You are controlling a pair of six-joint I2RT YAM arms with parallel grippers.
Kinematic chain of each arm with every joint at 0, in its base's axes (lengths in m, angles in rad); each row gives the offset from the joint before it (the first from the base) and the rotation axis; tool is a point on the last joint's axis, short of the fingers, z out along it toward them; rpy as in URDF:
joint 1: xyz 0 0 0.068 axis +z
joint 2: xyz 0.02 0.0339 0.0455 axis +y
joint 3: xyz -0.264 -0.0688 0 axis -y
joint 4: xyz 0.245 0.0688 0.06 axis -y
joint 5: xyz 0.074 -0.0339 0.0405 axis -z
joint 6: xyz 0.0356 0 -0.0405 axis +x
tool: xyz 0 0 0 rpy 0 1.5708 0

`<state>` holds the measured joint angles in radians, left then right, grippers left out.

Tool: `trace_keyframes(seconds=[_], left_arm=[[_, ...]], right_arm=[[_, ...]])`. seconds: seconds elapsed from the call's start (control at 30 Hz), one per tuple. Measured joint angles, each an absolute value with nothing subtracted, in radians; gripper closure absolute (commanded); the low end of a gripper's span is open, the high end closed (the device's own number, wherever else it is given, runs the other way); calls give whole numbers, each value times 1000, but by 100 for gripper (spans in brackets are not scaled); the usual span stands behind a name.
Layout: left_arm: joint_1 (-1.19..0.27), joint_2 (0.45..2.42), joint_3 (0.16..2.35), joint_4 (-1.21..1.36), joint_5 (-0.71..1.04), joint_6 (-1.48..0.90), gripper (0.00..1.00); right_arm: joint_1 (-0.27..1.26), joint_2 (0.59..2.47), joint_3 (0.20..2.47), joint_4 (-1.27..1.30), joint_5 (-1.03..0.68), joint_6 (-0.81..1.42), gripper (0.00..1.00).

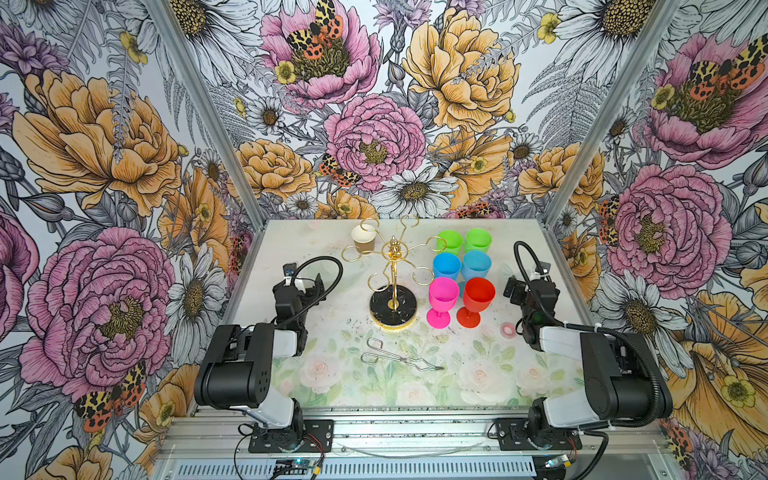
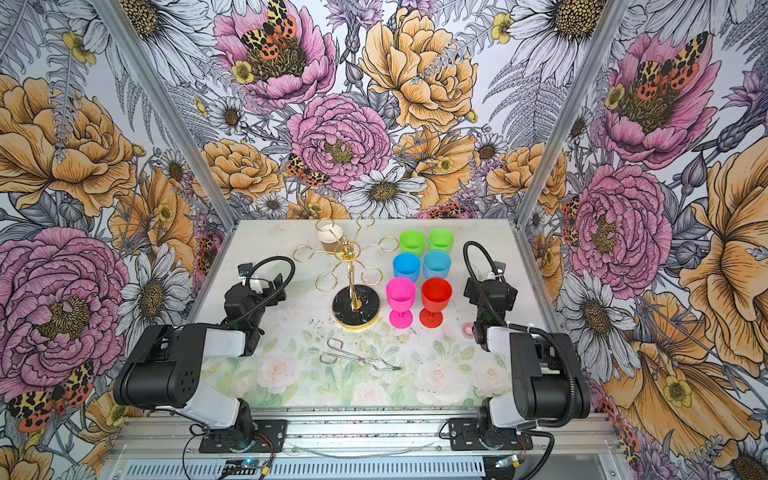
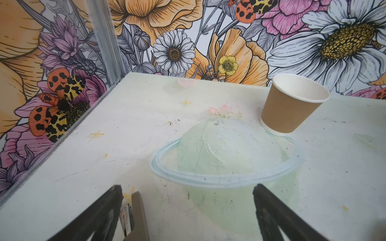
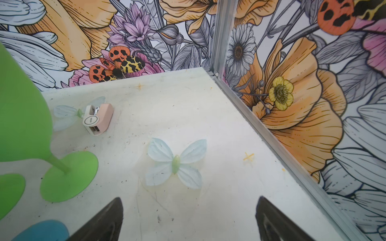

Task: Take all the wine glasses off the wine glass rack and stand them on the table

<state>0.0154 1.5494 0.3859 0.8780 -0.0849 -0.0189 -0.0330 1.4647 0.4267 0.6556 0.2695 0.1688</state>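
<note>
— What is the count, kind by kind?
— Six stemmed cups: two green plastic wine glasses (image 1: 449, 241) (image 1: 478, 240), two blue plastic wine glasses (image 1: 446, 266) (image 1: 476, 264), one pink plastic wine glass (image 1: 443, 293), one red plastic wine glass (image 1: 478, 293).
— And the other things?
— One of each: a gold wire rack (image 1: 393, 250) with six curled loop arms, a brown paper cup (image 1: 363, 239), steel wire tongs (image 1: 399, 358), a pink ring-shaped roll (image 1: 508, 329), a small pink-and-white plastic gadget (image 4: 98, 119).

The rack (image 2: 365, 308) stands (upright) beside the pink glass (image 2: 400, 296).
</note>
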Motion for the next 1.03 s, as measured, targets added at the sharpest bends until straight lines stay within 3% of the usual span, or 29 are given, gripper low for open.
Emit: trace_keyframes(seconds=[0.37,1.03], left_arm=[[17,1549,385,905,-85,-19,1],[18,1549,385,910,-84,-19,1]], right_arm=[[-3,1534,362,866,266,136,0],[-3,1534,362,902,266,132,1]])
